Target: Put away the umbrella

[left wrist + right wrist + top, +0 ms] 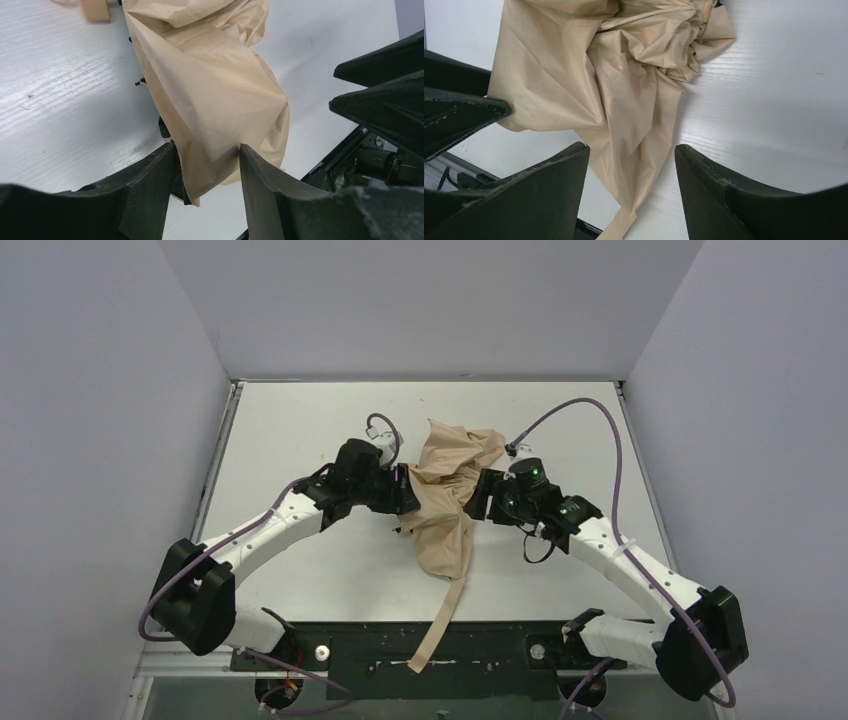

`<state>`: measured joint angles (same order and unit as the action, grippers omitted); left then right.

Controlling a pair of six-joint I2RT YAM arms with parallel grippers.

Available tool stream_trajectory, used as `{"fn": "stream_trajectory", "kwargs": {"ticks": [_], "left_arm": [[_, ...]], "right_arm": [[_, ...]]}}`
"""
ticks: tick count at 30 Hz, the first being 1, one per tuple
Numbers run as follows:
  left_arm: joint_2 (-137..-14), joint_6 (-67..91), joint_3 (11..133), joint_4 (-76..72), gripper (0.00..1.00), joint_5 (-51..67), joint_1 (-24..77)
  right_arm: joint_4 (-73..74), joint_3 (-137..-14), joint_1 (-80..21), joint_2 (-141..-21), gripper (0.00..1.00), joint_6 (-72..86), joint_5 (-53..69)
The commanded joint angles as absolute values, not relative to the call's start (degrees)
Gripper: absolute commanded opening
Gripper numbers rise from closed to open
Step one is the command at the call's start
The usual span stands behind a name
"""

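Beige umbrella (pixel 452 490) fabric lies crumpled at the centre of the desk (pixel 290 420), its strap (pixel 440 625) running to the near edge. Left gripper (pixel 206 147) is part open around a fabric fold. Right gripper (pixel 631 150) is released, jaws spread above the fabric.

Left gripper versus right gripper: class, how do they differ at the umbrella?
The left gripper stands part open around a fold of the umbrella; the right gripper stands open over it, gripping nothing. The left gripper is at the umbrella's left flank, the right gripper at its right. Both have black fingers.
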<state>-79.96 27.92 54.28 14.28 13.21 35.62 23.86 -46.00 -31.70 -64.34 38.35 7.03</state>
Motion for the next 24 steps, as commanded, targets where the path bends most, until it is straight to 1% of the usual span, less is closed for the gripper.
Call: {"fn": "stream_trajectory", "kwargs": {"ticks": [1,5,7,9,12,16,17,19,24], "left_arm": [[-81.92,27.91,58.11,9.72,0.47,17.98,34.07],[-83.88,28.05,59.14,9.11,0.50,23.14,34.01],[-84.60,28.54,58.81,8.25,0.59,26.25,34.14],[-84.89,28.99,57.91,7.46,0.63,28.27,34.38],[-84.82,29.13,56.61,7.80,0.64,29.04,34.75],[-85.54,30.27,55.38,6.26,0.65,30.05,35.18],[-86.00,30.55,55.44,5.87,0.63,30.26,35.30],[-87.25,31.18,55.95,4.62,0.52,30.48,35.33],[-92.03,31.56,60.73,5.12,0.14,30.17,35.12]], "right_arm": [[19.01,-48.25,-32.07,-68.28,0.64,35.51,13.95],[15.59,-47.11,-32.41,-71.60,0.62,35.85,17.17],[14.22,-46.54,-32.64,-73.03,0.60,36.09,17.68],[12.97,-45.97,-32.82,-74.18,0.58,36.36,18.00],[11.80,-45.18,-32.87,-75.78,0.55,36.64,18.03],[11.50,-44.14,-32.91,-77.02,0.48,36.87,17.08],[11.23,-43.78,-32.88,-77.16,0.46,36.99,17.05],[10.68,-42.77,-32.87,-77.40,0.41,37.25,17.05],[8.71,-39.93,-32.85,-76.59,0.33,38.74,16.63]]}}
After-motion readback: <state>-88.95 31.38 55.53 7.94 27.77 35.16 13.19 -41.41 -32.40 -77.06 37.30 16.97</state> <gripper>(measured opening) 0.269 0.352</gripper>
